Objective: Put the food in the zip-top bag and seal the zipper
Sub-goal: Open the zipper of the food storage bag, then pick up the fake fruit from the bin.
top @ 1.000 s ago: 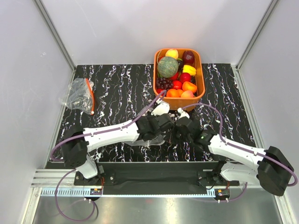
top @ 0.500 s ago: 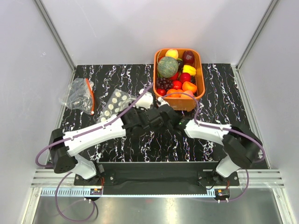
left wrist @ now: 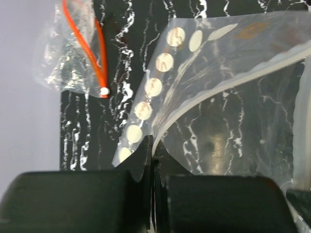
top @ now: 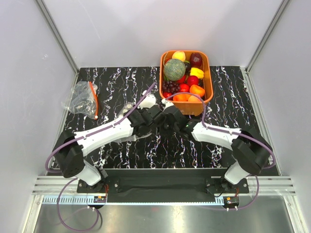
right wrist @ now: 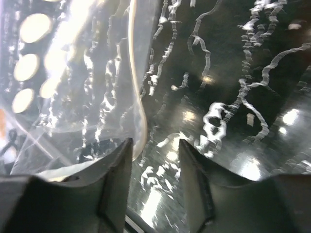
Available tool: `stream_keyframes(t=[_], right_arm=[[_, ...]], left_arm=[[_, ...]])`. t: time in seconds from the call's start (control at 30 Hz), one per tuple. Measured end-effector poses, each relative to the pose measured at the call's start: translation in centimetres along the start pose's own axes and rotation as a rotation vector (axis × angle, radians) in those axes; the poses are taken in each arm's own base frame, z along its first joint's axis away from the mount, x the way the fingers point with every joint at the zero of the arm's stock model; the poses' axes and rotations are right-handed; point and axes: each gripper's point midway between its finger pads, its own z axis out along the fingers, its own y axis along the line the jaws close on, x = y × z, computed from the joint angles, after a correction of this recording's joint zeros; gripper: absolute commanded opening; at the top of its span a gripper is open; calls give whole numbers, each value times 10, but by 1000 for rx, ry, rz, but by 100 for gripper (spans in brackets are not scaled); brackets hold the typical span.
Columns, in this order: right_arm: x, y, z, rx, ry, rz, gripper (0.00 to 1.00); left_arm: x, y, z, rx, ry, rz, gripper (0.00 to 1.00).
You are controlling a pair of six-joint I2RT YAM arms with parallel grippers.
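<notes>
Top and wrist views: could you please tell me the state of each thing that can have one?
Left tool: shut on the dotted bag's edge.
Right tool: open beside that bag, holding nothing.
Dotted bag: pinched, no food seen inside.
Melon: in the basket, on top.
Basket: heaped full.
Crumpled bag: lying far left, untouched.

left gripper (left wrist: 152, 154) clamped | right gripper (right wrist: 154, 143) parted | both angled inward, nearly meeting

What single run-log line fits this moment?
left gripper: shut on bag | right gripper: open, at bag edge | food: in basket
</notes>
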Motion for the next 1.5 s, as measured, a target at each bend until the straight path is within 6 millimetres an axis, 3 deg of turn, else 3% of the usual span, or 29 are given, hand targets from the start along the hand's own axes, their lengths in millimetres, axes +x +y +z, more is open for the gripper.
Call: stream_keyframes(t=[0.1, 0.27, 0.5, 0.67, 0.77, 0.83, 0.9, 1.0, 1.33, 1.5], right_arm=[[-8, -4, -12, 15, -12, -22, 56], [-25, -1, -35, 8, -59, -47, 56], [-68, 4, -88, -12, -183, -69, 67], [-122, -7, -121, 33, -286, -66, 67], [-159, -29, -138, 79, -349, -35, 73], [-181, -46, -144, 121, -370, -13, 83], [-202, -59, -143, 156, -376, -6, 93], [-228, -79, -134, 201, -381, -9, 96], [-253, -162, -83, 357, -250, -7, 96], [-267, -198, -58, 442, -200, -53, 91]], left_arm=[[-2, -9, 9, 22, 4, -23, 0], [-3, -23, 19, 48, 12, -32, 0], [-3, -30, 27, 84, 20, -47, 0], [-3, -32, 31, 108, 29, -51, 0], [1, -35, 33, 126, 38, -41, 0], [3, -37, 33, 140, 43, -37, 0], [1, -39, 32, 157, 39, -39, 0], [-3, -40, 29, 177, 27, -51, 0], [-9, -42, 27, 205, 7, -70, 0], [-8, -42, 27, 207, 5, -60, 0]])
